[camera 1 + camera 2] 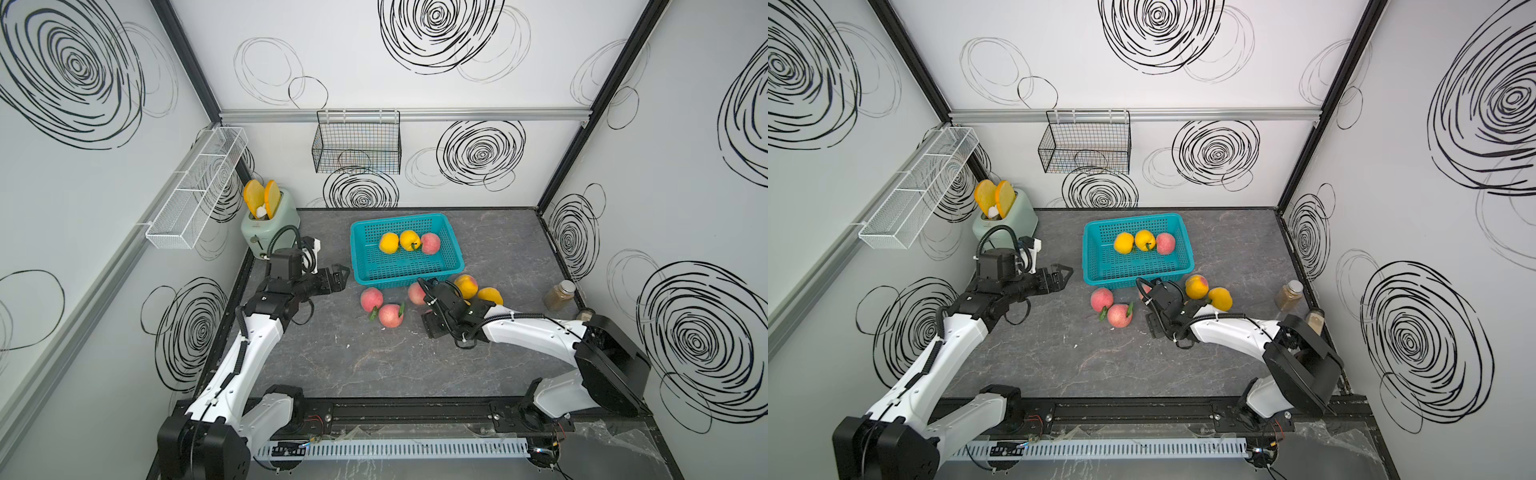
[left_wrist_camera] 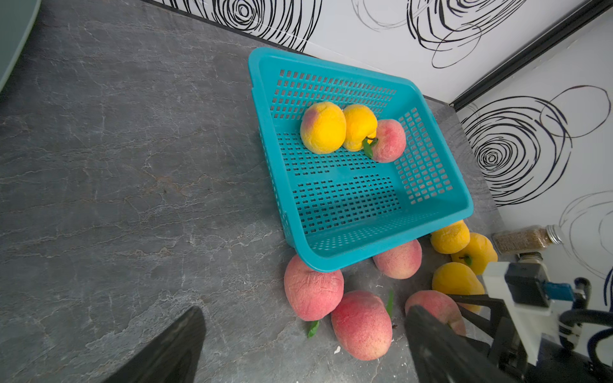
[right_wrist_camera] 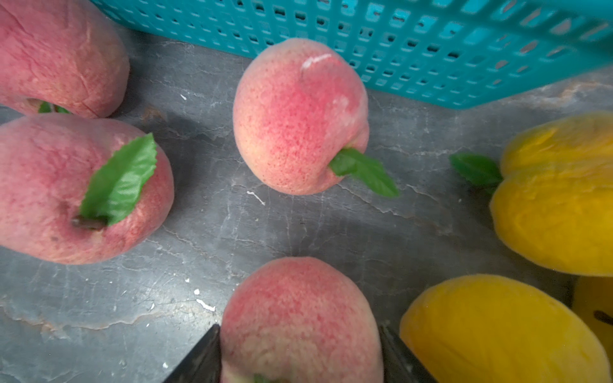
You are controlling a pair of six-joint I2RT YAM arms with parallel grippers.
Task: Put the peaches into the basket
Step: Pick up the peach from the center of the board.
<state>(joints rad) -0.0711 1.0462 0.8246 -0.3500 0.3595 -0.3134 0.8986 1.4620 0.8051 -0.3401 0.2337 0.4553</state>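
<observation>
— What's sitting on your table (image 1: 374,365)?
— In a top view you'll see the basket (image 1: 358,253) at centre, peaches (image 1: 371,299) just below it, a toaster (image 1: 270,232) upper left, a jar (image 1: 560,295) right.

I see a mint-green toaster (image 1: 270,230) at the back-left corner of the grey marbled tabletop (image 1: 374,361), two orange toast slices (image 1: 261,198) sticking out of it, white mesh rack (image 1: 195,189) on the left wall, black wire basket (image 1: 357,147) on the back rail, glass jar (image 1: 560,296) near the right wall.
</observation>
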